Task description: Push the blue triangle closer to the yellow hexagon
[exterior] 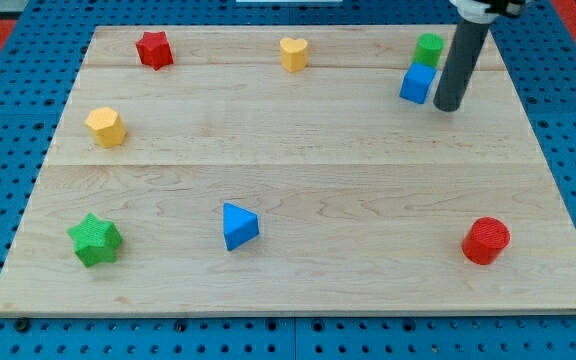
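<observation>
The blue triangle (238, 226) lies on the wooden board (298, 150) in the lower middle, a little left of centre. The yellow hexagon (106, 127) sits at the view's left, above and well to the left of the triangle. My tip (448, 106) is at the view's upper right, far from both, just right of a blue cube (418, 84).
A red star (154, 49) and a yellow heart (293, 53) sit along the top. A green cylinder (429, 49) stands above the blue cube. A green star (95, 240) is at the lower left, a red cylinder (485, 241) at the lower right.
</observation>
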